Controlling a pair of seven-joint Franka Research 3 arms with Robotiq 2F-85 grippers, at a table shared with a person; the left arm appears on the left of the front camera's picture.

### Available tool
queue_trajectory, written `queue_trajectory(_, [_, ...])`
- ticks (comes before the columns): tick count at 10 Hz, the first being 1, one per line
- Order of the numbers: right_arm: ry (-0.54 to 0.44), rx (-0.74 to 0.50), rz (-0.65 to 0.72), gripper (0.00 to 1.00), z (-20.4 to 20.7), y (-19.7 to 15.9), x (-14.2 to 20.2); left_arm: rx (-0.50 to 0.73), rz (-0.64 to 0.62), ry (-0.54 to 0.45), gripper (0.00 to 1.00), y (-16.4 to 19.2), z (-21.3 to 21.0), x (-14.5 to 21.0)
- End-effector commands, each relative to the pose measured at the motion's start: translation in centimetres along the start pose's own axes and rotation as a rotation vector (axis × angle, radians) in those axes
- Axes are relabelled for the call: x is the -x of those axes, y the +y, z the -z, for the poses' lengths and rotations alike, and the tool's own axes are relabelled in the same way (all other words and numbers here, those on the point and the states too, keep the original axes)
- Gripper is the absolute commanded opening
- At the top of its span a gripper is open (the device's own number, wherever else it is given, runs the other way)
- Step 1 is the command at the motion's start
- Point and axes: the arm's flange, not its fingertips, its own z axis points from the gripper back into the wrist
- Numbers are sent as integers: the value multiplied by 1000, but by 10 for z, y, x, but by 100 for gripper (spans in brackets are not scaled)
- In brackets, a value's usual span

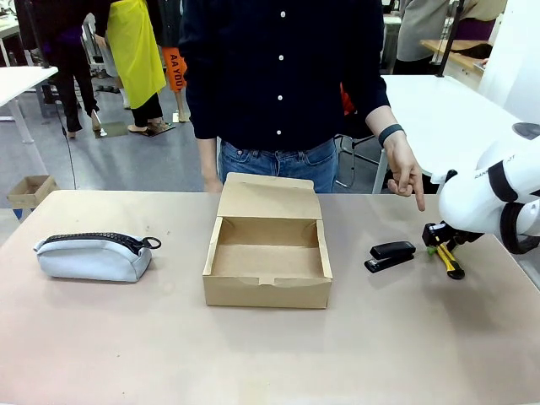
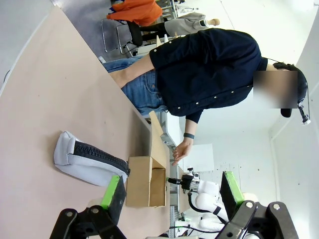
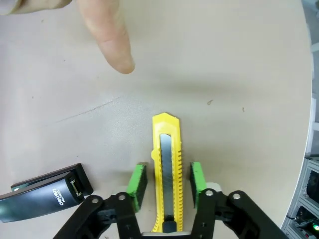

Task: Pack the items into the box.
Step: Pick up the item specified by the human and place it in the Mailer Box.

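left gripper (image 2: pixel 171 191) wide open, empty. grey pouch (image 1: pixel 93 256) on desk (image 1: pixel 253 354) left. box (image 1: pixel 267 294) mid-desk, lid flap up. stapler (image 1: pixel 392 256) right of box. utility knife (image 1: pixel 450 264) beside it, flat between pads (image 3: pixel 138 184) of right gripper (image 3: pixel 166 179), narrow gaps, unclamped. person's hand (image 1: pixel 405 173) pointing down nearby.

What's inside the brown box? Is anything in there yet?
Nothing that shows. The box is open, its lid flap back, and its floor is bare cardboard. The near wall hides a thin strip of floor. The stapler and utility knife lie on the table outside it.
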Motion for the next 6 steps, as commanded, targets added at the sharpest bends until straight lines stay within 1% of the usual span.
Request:
queue_trajectory(1, [42, 7, 2, 0, 6, -1, 1, 24, 17, -10, 100, -2, 0, 0])
queue_trajectory(6, [43, 14, 6, 0, 1, -3, 1, 24, 17, -10, 100, -2, 0, 0])
